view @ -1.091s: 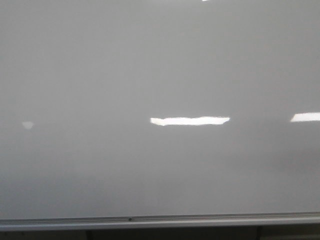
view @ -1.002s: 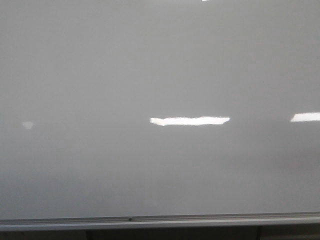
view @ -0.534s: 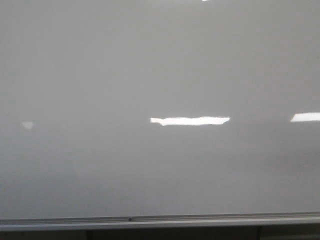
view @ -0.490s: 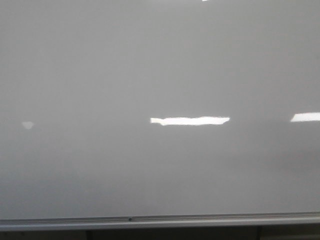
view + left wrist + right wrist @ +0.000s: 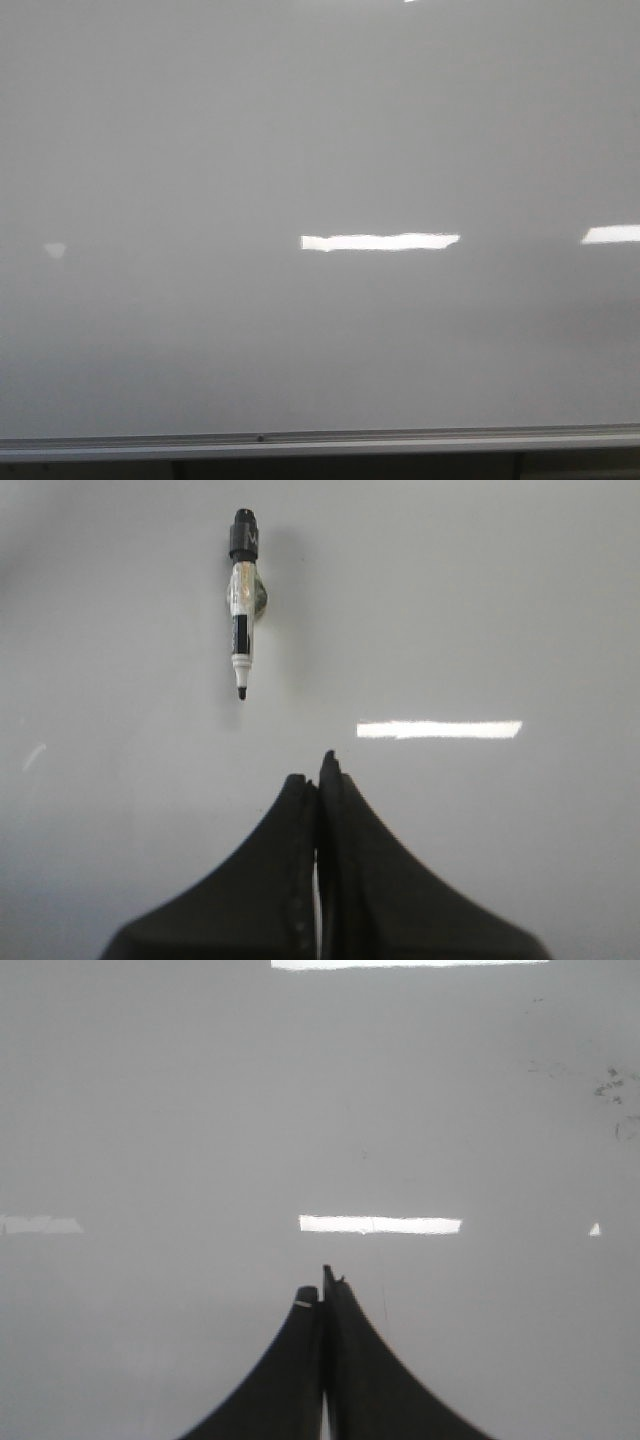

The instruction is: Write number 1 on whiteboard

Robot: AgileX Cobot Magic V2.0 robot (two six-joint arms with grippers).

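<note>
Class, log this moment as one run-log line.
glossy pale grey whiteboard: blank | black-capped marker: ungrasped | left gripper: shut | right gripper: shut

One whiteboard (image 5: pixel 320 150), one marker (image 5: pixel 243 600) with one cap on its end, and two closed grippers: left gripper (image 5: pixel 318 780), right gripper (image 5: pixel 322 1295).

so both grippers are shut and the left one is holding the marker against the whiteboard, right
Not quite. Both grippers are shut, but the left gripper holds nothing: in the left wrist view the marker sits on the whiteboard by itself, uncapped, well apart from the closed fingers. The right gripper is shut and empty too.
</note>
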